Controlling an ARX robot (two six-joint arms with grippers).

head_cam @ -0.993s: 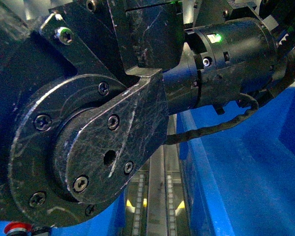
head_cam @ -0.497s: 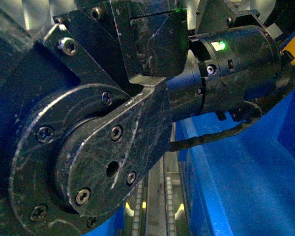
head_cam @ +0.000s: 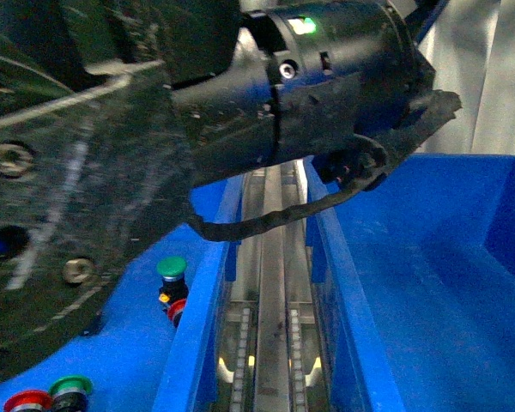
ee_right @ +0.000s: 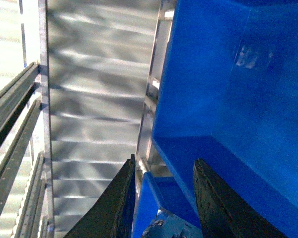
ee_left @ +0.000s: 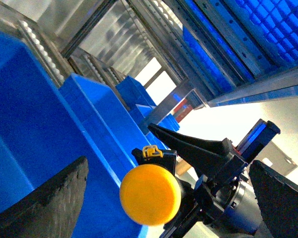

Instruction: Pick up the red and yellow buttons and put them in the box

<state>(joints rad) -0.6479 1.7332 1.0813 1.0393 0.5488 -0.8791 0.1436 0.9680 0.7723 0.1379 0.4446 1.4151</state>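
While smooth and domed, yellow button [ee_left: 150,194]

left arm [head_cam: 112,172] swung up and leftward, green-capped switch [head_cam: 172,269] uncovered

Left arm [head_cam: 112,172] across the upper left of the front view, two bins side by side below it, roller track [head_cam: 270,326] between them, left bin [head_cam: 184,343] holding several push-button switches [head_cam: 172,279] near its right wall, right bin [head_cam: 429,283] beside the track
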